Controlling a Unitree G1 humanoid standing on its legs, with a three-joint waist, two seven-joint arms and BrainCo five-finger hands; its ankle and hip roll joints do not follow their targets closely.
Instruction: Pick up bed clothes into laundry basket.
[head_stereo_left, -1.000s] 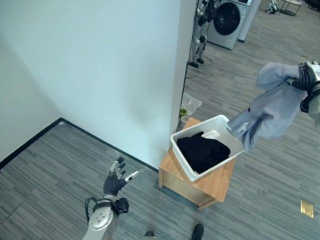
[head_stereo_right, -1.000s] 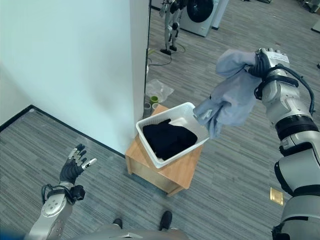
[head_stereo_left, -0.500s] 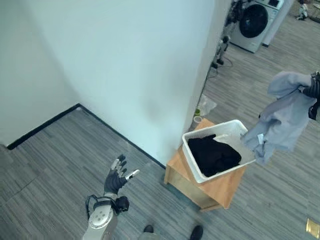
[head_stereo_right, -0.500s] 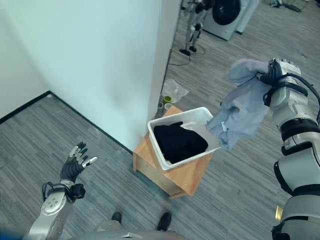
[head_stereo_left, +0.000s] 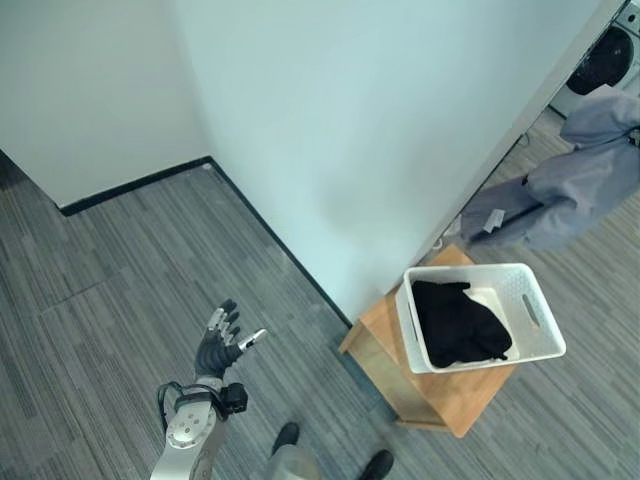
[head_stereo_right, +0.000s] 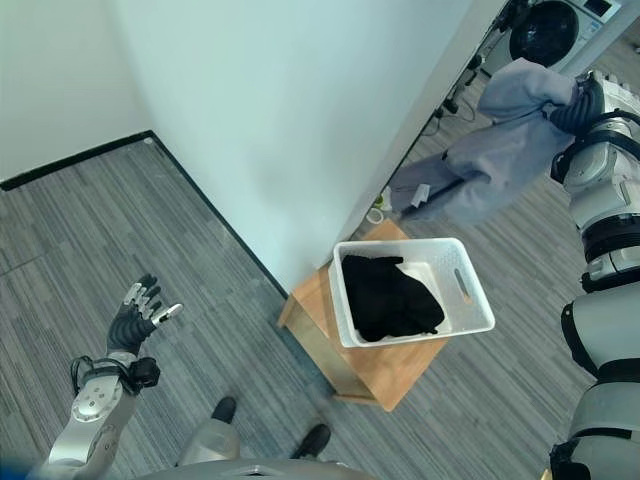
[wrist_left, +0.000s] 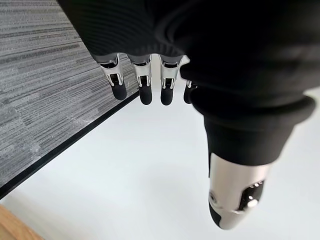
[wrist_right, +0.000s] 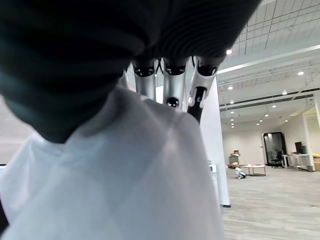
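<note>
Right hand (head_stereo_right: 588, 102), fingers curled on a pale grey-blue garment (head_stereo_right: 500, 160), holds it bunched and drooping in the air beyond the white laundry basket (head_stereo_right: 470, 300) containing black clothes (head_stereo_right: 388, 298) on a small wooden desk (head_stereo_right: 395, 368); left hand (head_stereo_right: 132, 322) open, empty, over floor.

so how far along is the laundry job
One black garment already lies in the white plastic laundry basket on the low wooden stool. The right hand is shut on a grey-blue cloth, held up in the air beyond the basket, not over it. Left to do: bring it over the basket and drop it in. The left hand hangs open, idle.
</note>
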